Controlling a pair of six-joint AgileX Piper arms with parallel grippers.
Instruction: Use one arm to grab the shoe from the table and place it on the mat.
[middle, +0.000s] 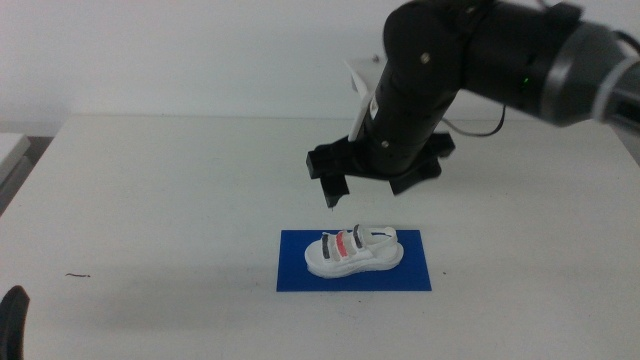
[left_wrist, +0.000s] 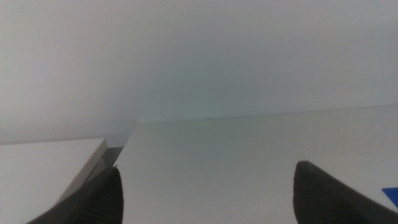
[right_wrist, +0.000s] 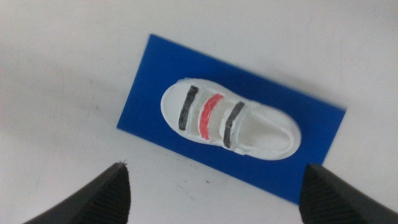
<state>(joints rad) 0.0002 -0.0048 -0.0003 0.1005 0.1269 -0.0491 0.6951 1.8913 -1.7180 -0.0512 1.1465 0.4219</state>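
The white sandal (middle: 352, 252) with two dark straps and one red strap lies on its sole on the dark-blue mat (middle: 300, 276), near the middle of the white table (middle: 180, 190). The right arm (middle: 450, 60) reaches in from the right. My right gripper (middle: 372, 186) hangs open and empty a short way above the shoe, clear of it. The right wrist view looks straight down on the shoe (right_wrist: 227, 121) and the mat (right_wrist: 155, 81) between the wide-apart jaws of the right gripper (right_wrist: 214, 186). My left gripper (middle: 12, 318) waits at the bottom left, open (left_wrist: 208, 183).
A small dark speck (middle: 78, 275) lies on the table's front left. A second white surface (middle: 10, 150) stands beside the table's left edge, with a gap between them (left_wrist: 115, 149). A corner of the mat (left_wrist: 390, 193) shows in the left wrist view.
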